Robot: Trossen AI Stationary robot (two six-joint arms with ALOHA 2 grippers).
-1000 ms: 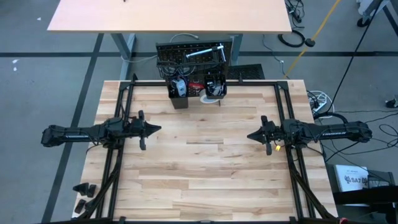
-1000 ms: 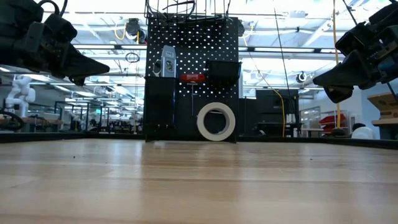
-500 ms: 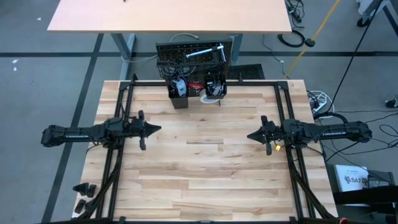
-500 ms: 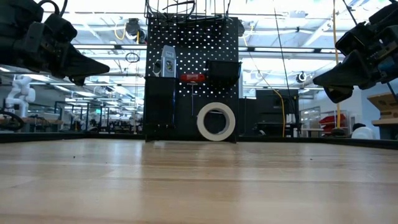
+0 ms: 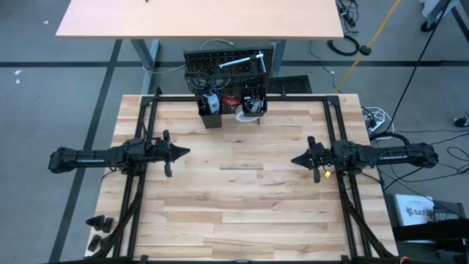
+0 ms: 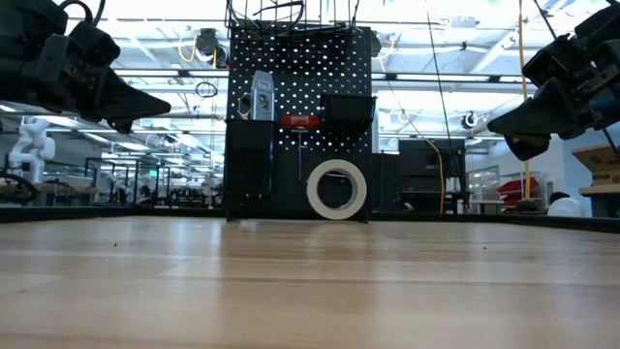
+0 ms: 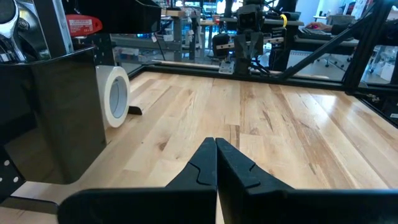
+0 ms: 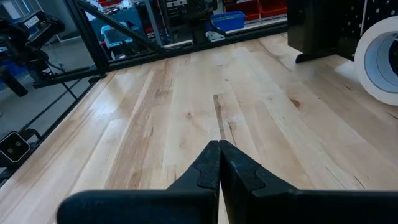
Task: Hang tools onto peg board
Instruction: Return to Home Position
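In the high view, the left gripper point(image 5: 183, 152) is in the left middle of the frame, above the wooden table point(image 5: 242, 205), and its tip points toward the centre. The right gripper point(image 5: 295, 158) is in the right middle of the frame and points back at it, with a wide stretch of bare wood between them. Both are well apart from the peg board point(image 5: 227, 67), which stands at the top centre, at the far edge of the table.

In the left wrist view, the two fingers of the left gripper point(image 7: 216, 149) are pressed together with nothing between them. The right gripper point(image 8: 219, 149) is the same in its own wrist view, fully closed and empty.

In the low view, the peg board point(image 6: 300, 68) stands upright in the centre. The white tape roll point(image 6: 313, 190) is at its lower centre, and its lower edge reaches down to table level; I cannot tell if it touches the wood. Higher up, a blue-silver level point(image 6: 260, 97) is on the left part of the board. A red-handled tool point(image 6: 299, 121) is just beside it, and a black bin point(image 6: 349, 109) is to the right of that tool.
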